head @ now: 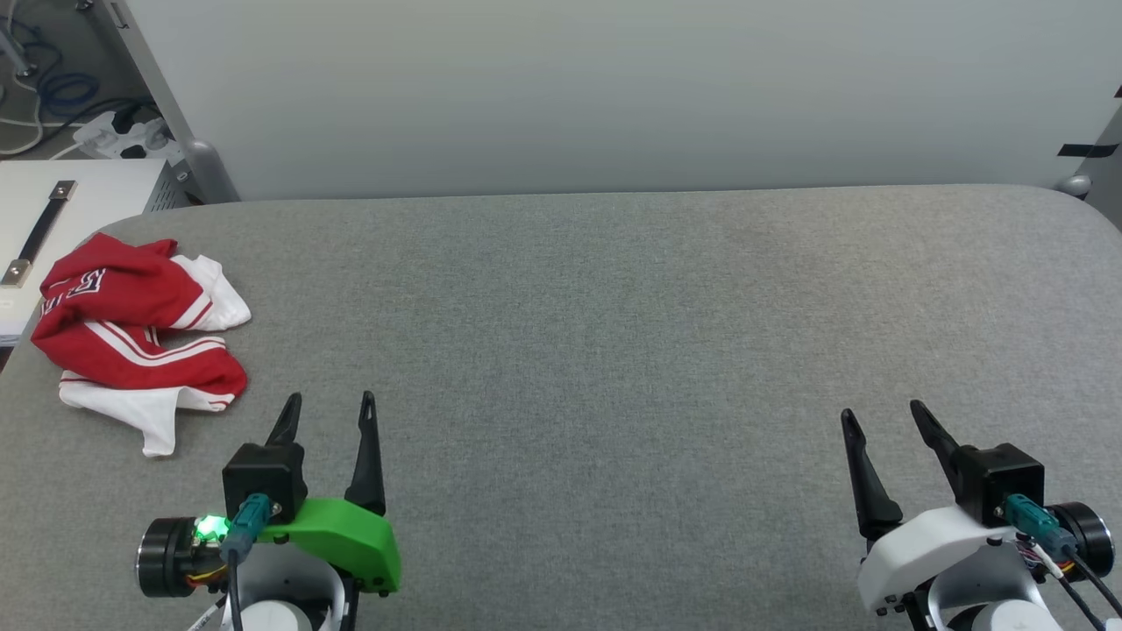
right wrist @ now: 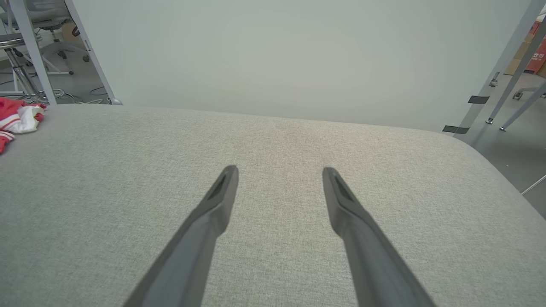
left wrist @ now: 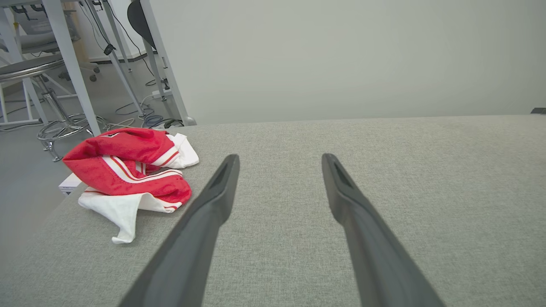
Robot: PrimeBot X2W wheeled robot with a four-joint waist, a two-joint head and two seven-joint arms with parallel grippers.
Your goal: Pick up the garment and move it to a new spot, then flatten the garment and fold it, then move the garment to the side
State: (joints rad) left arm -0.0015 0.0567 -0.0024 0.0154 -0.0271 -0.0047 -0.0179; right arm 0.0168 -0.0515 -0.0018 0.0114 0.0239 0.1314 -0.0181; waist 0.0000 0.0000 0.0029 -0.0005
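The garment (head: 131, 329) is a red jersey with white sleeves and red-white striped trim, lying crumpled near the left edge of the grey padded table (head: 614, 307). My left gripper (head: 332, 399) hovers open and empty to the right of it and a little nearer me, not touching it. In the left wrist view the garment (left wrist: 128, 170) sits left of the spread fingers of the left gripper (left wrist: 280, 157). My right gripper (head: 881, 409) is open and empty over the bare right side of the table. The right wrist view catches the right gripper (right wrist: 280, 169) and the garment (right wrist: 17, 117) at the far left edge.
A white cabinet (head: 79, 193) stands beside the table's left edge, with a power strip and cables (head: 123, 136) on the floor behind it. A stool (left wrist: 42, 70) and metal frame legs (right wrist: 490, 85) stand off the table. A pale wall runs along the far edge.
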